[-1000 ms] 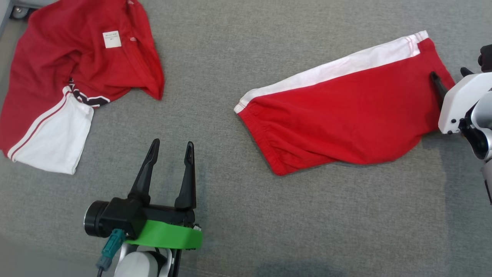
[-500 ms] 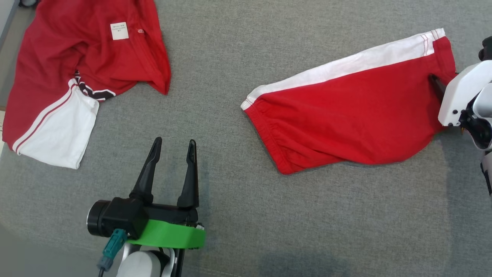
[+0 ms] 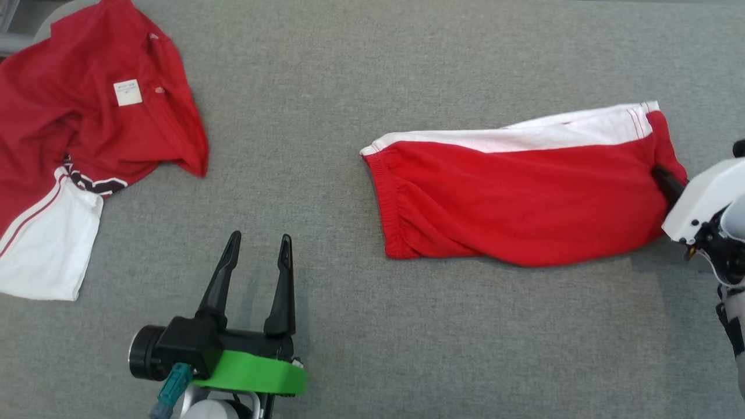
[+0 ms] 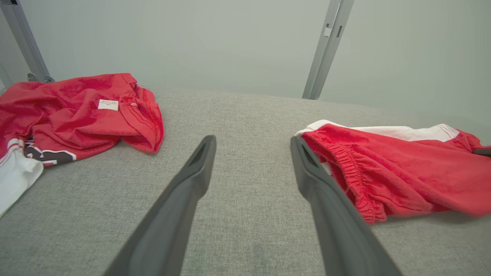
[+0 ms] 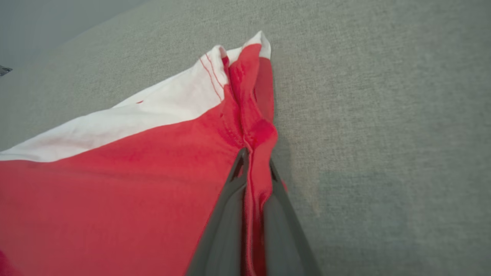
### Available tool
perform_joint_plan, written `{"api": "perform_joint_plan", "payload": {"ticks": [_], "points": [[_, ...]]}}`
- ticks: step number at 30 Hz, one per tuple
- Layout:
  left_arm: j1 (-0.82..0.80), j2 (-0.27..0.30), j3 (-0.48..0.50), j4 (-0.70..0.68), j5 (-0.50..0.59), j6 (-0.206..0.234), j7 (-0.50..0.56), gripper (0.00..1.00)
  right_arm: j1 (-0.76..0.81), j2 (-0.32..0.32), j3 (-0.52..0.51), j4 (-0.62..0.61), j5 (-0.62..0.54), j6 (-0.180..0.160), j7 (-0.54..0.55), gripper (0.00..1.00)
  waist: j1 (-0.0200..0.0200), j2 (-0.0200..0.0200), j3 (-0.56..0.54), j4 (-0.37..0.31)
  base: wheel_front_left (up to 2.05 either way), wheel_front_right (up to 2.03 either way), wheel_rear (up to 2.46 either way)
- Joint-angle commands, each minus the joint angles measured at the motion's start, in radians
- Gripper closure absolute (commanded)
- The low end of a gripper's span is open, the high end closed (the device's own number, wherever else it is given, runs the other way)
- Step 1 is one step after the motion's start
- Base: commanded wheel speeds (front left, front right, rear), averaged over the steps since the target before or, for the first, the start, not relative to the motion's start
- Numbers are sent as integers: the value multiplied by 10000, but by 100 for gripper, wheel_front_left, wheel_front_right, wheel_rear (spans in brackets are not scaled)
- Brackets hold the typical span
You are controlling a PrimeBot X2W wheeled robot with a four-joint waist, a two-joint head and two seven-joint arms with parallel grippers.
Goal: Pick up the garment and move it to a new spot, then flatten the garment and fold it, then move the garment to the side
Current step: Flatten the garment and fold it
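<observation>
Looks like a robot lab test cell: grey fabric-covered tabletop (image 4: 245, 115), bare aluminium frame posts (image 4: 326, 50) standing at its far edge, plain pale backdrop wall (image 4: 184, 38) behind.

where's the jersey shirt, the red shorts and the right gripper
jersey shirt (image 3: 87, 139), head view, red body below label
red shorts (image 3: 524, 198), head view, middle of red panel
right gripper (image 5: 256, 159), right wrist view, between fingertips shut on the shorts' edge
</observation>
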Motion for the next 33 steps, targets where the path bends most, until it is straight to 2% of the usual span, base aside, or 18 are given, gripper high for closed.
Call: {"api": "perform_joint_plan", "payload": {"ticks": [1, 7, 13, 17, 21, 28, 33], "points": [[228, 5, 32, 39, 103, -74, -3, 0, 475, -89, -212, -125, 182, -15, -76, 100, 0, 0, -685, -714, 0, 0, 0], [595, 7, 131, 66, 368, -295, -3, 0, 1456, 24, -1474, -161, 589, -11, -367, 100, 0, 0, -843, -1100, 0, 0, 0], [779, 6, 126, 19, 486, -418, -3, 0, 1532, -87, -2802, 425, 174, -11, -1155, 100, 0, 0, -820, -1150, 0, 0, 0], [776, 6, -42, 0, 381, -400, -3, 0, 1302, -207, -3129, 309, -139, -9, -1460, 100, 0, 0, -774, -1053, 0, 0, 0], [789, 6, -165, 46, 234, -337, -3, 0, 1314, -144, -2695, -532, -284, -9, -1656, 100, 0, 0, -822, -941, 0, 0, 0], [786, 6, -258, 41, 91, -191, -3, 0, 2068, 777, -186, -2905, -90, -9, -1441, 100, 0, 0, -946, -863, 0, 0, 0], [691, 6, -341, 73, 9, -162, -3, 0, 2485, 1499, 1128, -3502, -318, -9, -1478, 100, 0, 0, -969, -783, 0, 0, 0]]}}
